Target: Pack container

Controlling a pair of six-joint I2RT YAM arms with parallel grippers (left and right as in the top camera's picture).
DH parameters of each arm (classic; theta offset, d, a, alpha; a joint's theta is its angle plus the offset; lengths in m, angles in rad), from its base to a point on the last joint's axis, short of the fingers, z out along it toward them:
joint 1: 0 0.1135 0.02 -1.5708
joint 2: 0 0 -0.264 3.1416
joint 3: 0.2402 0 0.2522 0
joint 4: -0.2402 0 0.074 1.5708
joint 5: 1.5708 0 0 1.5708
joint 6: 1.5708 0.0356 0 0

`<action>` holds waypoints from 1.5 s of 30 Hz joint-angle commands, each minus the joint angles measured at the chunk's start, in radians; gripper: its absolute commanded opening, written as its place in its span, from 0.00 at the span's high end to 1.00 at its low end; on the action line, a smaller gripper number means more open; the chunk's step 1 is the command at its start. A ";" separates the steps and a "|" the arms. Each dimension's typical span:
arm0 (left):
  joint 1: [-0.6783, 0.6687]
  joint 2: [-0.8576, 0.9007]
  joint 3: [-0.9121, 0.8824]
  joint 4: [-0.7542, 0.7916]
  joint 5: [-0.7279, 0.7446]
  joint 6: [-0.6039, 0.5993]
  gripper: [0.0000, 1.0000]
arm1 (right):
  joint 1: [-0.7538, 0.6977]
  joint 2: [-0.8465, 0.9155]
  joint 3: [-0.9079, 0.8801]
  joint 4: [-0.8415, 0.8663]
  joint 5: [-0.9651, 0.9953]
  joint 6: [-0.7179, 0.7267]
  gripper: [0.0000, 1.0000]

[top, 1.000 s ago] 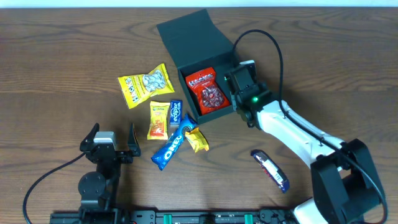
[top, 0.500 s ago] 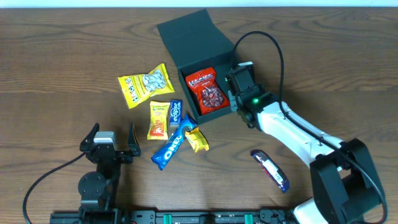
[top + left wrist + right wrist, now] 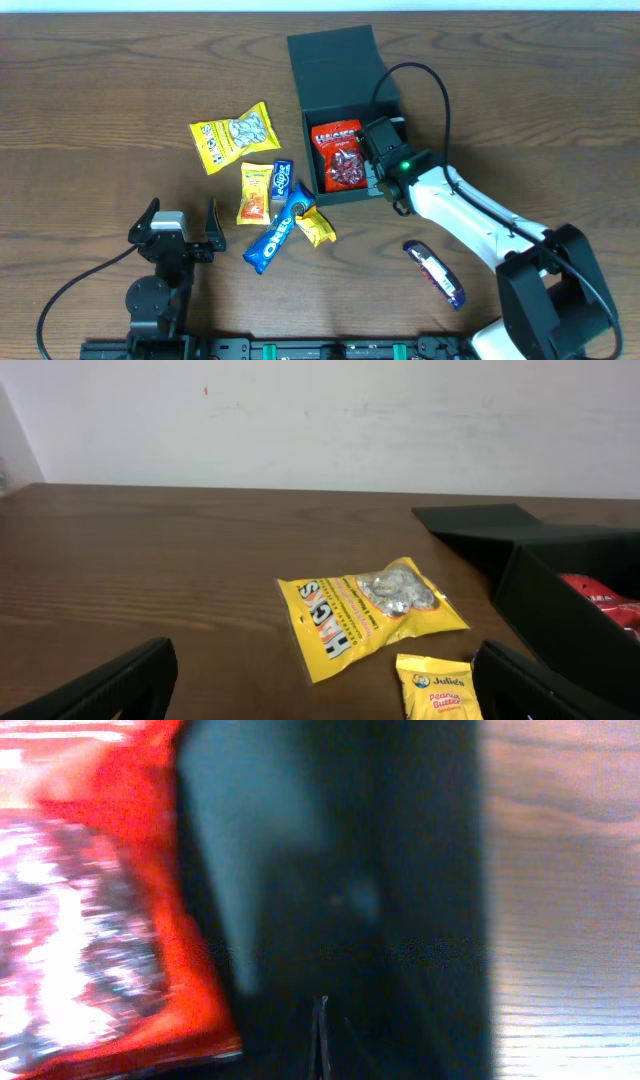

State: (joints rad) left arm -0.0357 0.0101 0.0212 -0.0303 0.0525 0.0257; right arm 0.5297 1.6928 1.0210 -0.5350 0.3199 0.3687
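Right now the container (image 3: 335,65) stands open on the wooden table (image 3: 560,90), its hinged flap laid back behind it and a red snack packet (image 3: 338,155) lying inside. The right gripper (image 3: 376,145) is at the container's right wall, fingers clenched together with nothing visibly between them. The right wrist view shows only blurred dark wall, red packet and wooden table. Well away, off the container's near-left corner, the left gripper (image 3: 182,215) hangs with its jaws spread wide and empty. A yellow packet (image 3: 235,137) lies to the container's left, and a blue Oreo pack (image 3: 278,232) lies nearer than that.

The container looks like light cardboard: stiff at the corners, likely to skid on the wood under a push. The matte skin should grip well. A pinch over a side wall's rim near a corner seems safest; the flap would probably just swing.
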 commanded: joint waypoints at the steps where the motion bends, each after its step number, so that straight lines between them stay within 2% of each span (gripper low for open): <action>1: -0.002 -0.006 -0.017 -0.043 -0.010 -0.004 0.05 | 0.024 -0.005 -0.004 0.002 -0.077 0.051 0.99; 6: -0.002 -0.006 -0.017 -0.043 -0.011 -0.004 0.05 | 0.042 -0.005 -0.003 0.029 -0.124 0.065 0.99; 13: -0.002 -0.006 -0.017 -0.044 -0.010 -0.004 0.05 | 0.031 -0.004 0.004 0.309 -0.279 0.065 0.99; 18: -0.002 -0.006 -0.017 -0.044 -0.011 -0.004 0.04 | -0.029 0.001 0.016 0.436 -0.380 0.064 0.99; 23: -0.002 -0.006 -0.017 -0.043 -0.011 -0.004 0.05 | -0.067 0.063 0.110 0.413 -0.468 0.024 0.99; 30: -0.002 -0.006 -0.017 -0.044 -0.011 -0.004 0.05 | -0.056 0.193 0.278 0.311 -0.481 -0.013 0.99; 45: -0.002 -0.006 -0.017 -0.043 -0.011 -0.004 0.05 | -0.037 0.333 0.369 0.341 -0.462 -0.018 0.99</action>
State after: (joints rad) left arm -0.0357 0.0101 0.0212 -0.0303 0.0525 0.0257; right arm 0.4870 2.0029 1.3518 -0.1967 -0.1429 0.3653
